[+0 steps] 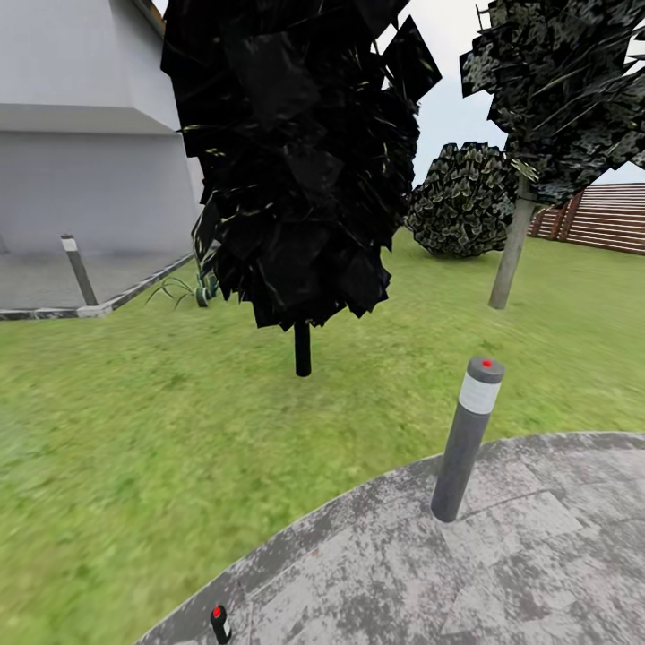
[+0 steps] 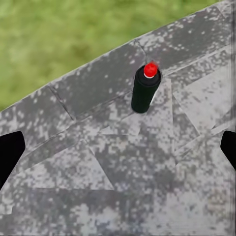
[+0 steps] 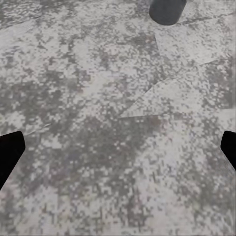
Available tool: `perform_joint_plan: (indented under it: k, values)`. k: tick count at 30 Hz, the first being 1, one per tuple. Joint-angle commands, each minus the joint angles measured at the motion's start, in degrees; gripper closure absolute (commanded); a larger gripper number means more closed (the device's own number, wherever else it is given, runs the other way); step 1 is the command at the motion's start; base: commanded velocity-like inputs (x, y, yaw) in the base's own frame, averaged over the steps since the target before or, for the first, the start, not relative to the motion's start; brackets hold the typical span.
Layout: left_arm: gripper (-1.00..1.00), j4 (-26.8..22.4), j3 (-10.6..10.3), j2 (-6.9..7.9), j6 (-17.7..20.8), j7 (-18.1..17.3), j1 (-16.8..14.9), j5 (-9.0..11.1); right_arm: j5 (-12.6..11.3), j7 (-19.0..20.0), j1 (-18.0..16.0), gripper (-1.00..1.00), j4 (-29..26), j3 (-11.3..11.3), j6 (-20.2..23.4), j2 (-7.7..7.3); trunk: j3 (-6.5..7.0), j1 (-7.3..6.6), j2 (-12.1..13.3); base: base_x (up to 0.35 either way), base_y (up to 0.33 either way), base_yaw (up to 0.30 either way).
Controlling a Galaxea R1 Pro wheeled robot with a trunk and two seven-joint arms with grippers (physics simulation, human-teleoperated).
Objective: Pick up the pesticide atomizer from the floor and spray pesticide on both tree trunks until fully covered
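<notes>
Grey paving (image 1: 537, 573): atomizer (image 2: 145, 91) upright near bollard (image 1: 466, 439); both jaws apart.

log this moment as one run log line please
phase: approach | pesticide atomizer: upright on floor, ungrasped | left gripper: open, facing it | right gripper: open

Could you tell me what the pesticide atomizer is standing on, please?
The pesticide atomizer stands upright on the mottled grey stone paving, near its curved edge with the grass. The paving directly beneath its base is hidden.
</notes>
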Motion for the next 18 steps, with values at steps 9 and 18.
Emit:
perform_joint_plan:
  k: [9,18]
  values:
    - [-1.0,0.03,-0.08,0.01,-0.18,0.01,-0.03,0.5,0.05,-0.04,-0.03,-1.0,0.13,-0.07,-0.16,0.01,-0.05,0.01,-0.02,0.082,-0.061,0.0]
    - [-1.0,0.03,-0.08,0.01,-0.18,0.05,-0.03,0.5,0.09,-0.02,-0.03,-1.0,0.14,-0.05,-0.16,0.01,-0.05,0.01,-0.02,0.03,-0.015,0.0]
